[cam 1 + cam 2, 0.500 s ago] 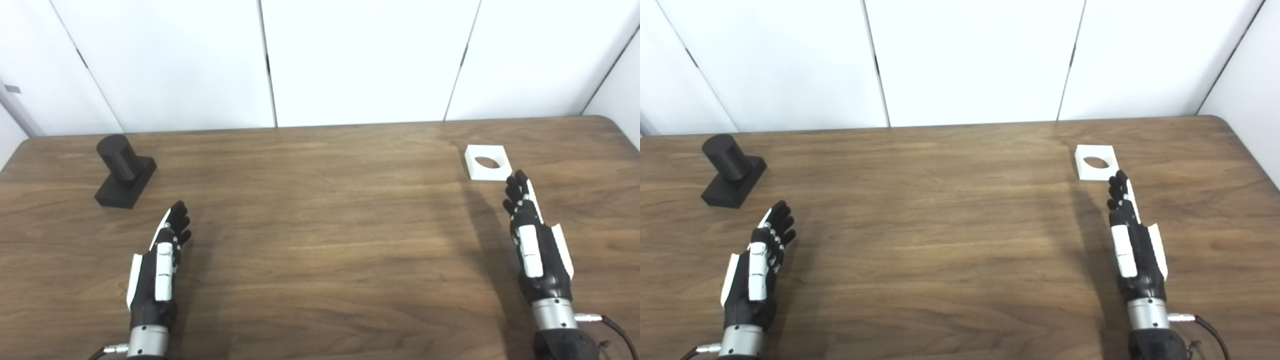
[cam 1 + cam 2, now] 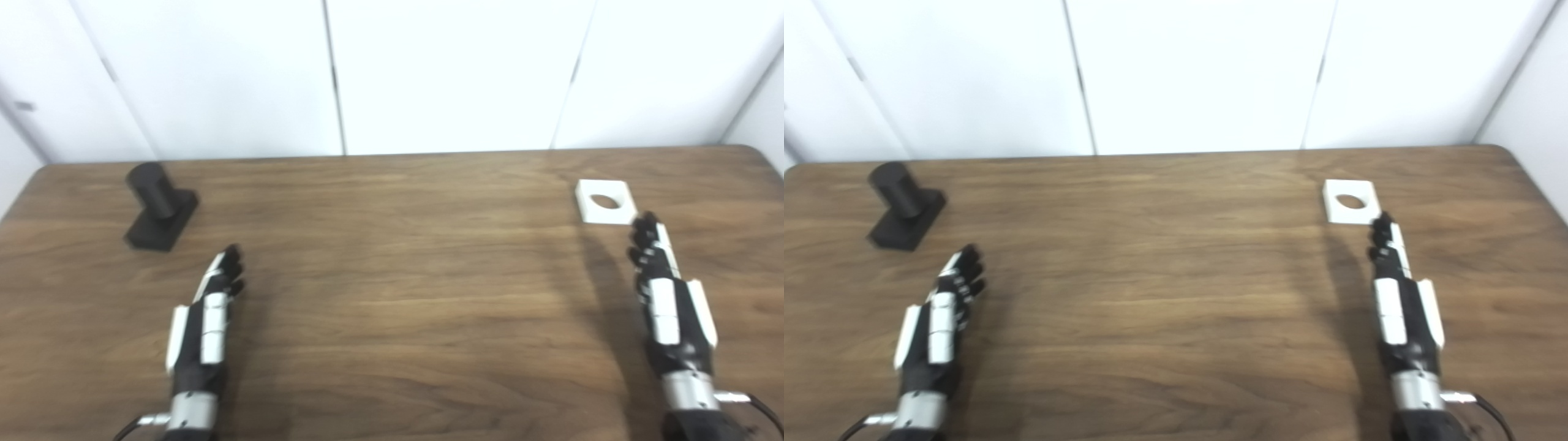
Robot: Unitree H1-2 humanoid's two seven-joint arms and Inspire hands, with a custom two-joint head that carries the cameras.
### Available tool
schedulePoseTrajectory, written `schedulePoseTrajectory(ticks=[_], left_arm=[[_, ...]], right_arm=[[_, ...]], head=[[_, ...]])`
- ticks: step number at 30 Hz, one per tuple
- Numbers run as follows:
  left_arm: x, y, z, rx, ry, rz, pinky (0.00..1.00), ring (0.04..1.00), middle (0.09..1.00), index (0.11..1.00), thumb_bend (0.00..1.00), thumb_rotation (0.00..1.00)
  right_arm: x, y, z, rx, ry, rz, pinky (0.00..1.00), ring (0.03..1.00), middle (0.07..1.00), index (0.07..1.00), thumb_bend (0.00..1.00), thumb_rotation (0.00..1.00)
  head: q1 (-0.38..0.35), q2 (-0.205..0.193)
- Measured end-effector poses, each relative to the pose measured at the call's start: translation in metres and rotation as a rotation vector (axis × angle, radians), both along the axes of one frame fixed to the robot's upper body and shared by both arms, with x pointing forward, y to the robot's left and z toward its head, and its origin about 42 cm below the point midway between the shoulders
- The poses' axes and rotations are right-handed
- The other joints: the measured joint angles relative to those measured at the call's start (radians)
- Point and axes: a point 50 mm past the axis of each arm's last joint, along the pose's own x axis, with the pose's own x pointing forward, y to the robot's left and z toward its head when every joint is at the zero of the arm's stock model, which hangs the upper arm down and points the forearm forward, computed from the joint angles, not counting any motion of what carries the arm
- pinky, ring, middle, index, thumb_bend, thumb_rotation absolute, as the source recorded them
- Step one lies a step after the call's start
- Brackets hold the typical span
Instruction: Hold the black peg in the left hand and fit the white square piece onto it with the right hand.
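Observation:
The black peg point(image 2: 158, 204), a short cylinder on an oblong black base, stands at the table's far left. My left hand point(image 2: 207, 318) hovers open nearer to me and to the right of the peg, fingers stretched forward, holding nothing. The white square piece point(image 2: 605, 201) with a round hole lies flat at the far right. My right hand point(image 2: 664, 303) is open just on the near side of that piece, its fingertips close to the piece's near edge and apart from it.
The wooden table point(image 2: 404, 294) stretches between the two hands with bare wood in the middle. White wall panels point(image 2: 441, 67) stand right behind the table's far edge. The table's right corner point(image 2: 756, 150) is rounded.
The whole picture has shifted a little and is blurred, so the camera has moved. Both hands have barely moved; neither has taken hold of anything.

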Motion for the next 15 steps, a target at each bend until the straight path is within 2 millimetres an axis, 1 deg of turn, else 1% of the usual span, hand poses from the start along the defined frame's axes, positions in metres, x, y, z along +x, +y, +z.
schedulePoseTrajectory(ticks=[1,2,3,4,6,7,9,11,13,15], left_arm=[[0.0,-0.003,0.0,0.003,0.001,-0.006,0.96,0.962,0.959,0.934,0.62,1.0],[0.001,-0.005,0.0,0.007,0.001,-0.01,0.95,0.962,0.961,0.94,0.63,1.0],[0.001,-0.008,-0.001,0.014,0.002,-0.009,0.95,0.961,0.96,0.941,0.65,1.0],[0.001,-0.011,-0.001,0.02,0.004,-0.011,0.95,0.961,0.959,0.941,0.65,1.0],[0.001,-0.014,-0.002,0.021,0.005,-0.013,0.96,0.959,0.954,0.942,0.63,1.0],[0.002,-0.016,-0.002,0.019,0.005,-0.014,0.96,0.959,0.954,0.942,0.63,1.0],[0.002,-0.017,-0.002,0.018,0.006,-0.013,0.96,0.957,0.953,0.943,0.62,1.0],[0.002,-0.018,-0.003,0.019,0.005,-0.007,0.96,0.958,0.955,0.945,0.61,1.0],[0.002,-0.019,-0.003,0.021,0.001,-0.001,0.95,0.955,0.954,0.94,0.61,1.0],[0.002,-0.02,-0.003,0.039,-0.003,0.0,0.95,0.952,0.952,0.932,0.61,1.0]], right_arm=[[0.0,-0.001,0.0,0.008,0.0,0.008,1.0,1.0,1.0,1.0,0.54,1.0],[0.0,-0.002,0.0,0.009,0.001,0.014,1.0,1.0,1.0,1.0,0.54,1.0],[0.0,-0.004,0.0,0.007,0.002,0.018,1.0,1.0,1.0,1.0,0.54,1.0],[0.0,-0.007,0.0,0.003,0.002,0.021,1.0,1.0,1.0,1.0,0.54,1.0],[0.0,-0.014,0.0,0.004,0.001,0.022,1.0,1.0,1.0,1.0,0.54,1.0],[0.0,-0.016,0.0,0.009,0.002,0.022,1.0,1.0,1.0,1.0,0.54,1.0],[0.0,-0.017,0.0,0.024,-0.001,0.024,1.0,1.0,1.0,1.0,0.56,1.0],[0.0,-0.017,0.0,0.032,-0.002,0.029,1.0,1.0,1.0,1.0,0.6,1.0],[0.0,-0.017,-0.001,0.03,0.0,0.034,1.0,1.0,1.0,1.0,0.64,1.0],[0.001,-0.017,-0.001,0.028,0.002,0.037,1.0,1.0,1.0,1.0,0.67,1.0]], head=[[0.014,-0.008],[0.058,-0.033],[0.07,-0.046],[0.074,-0.049],[0.095,-0.07],[0.097,-0.074],[0.107,-0.092],[0.109,-0.095],[0.121,-0.115],[0.13,-0.126]])
